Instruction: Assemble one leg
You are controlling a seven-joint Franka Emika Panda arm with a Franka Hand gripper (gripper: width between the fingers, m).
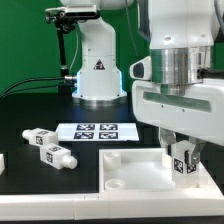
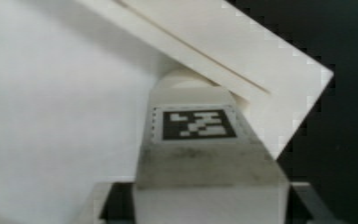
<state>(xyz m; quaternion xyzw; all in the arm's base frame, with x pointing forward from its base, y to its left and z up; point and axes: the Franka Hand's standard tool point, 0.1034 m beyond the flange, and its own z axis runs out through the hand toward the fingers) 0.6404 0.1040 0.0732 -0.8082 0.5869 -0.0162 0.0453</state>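
Note:
My gripper (image 1: 183, 157) is shut on a leg (image 1: 183, 162), a stubby white block with a black-and-white tag. It holds the leg upright over the corner of the large flat white panel (image 1: 135, 175) at the exterior view's right. In the wrist view the leg (image 2: 202, 140) fills the space between my fingers (image 2: 119, 203), and its far end meets the panel (image 2: 51, 100) near its corner. I cannot tell whether it is seated. Two more legs (image 1: 40, 135) (image 1: 57, 155) lie on the black table at the exterior view's left.
The marker board (image 1: 95, 131) lies behind the panel, in front of the robot base (image 1: 98, 70). A white piece (image 1: 214, 150) shows at the exterior view's left edge beside the legs. A green wall stands behind.

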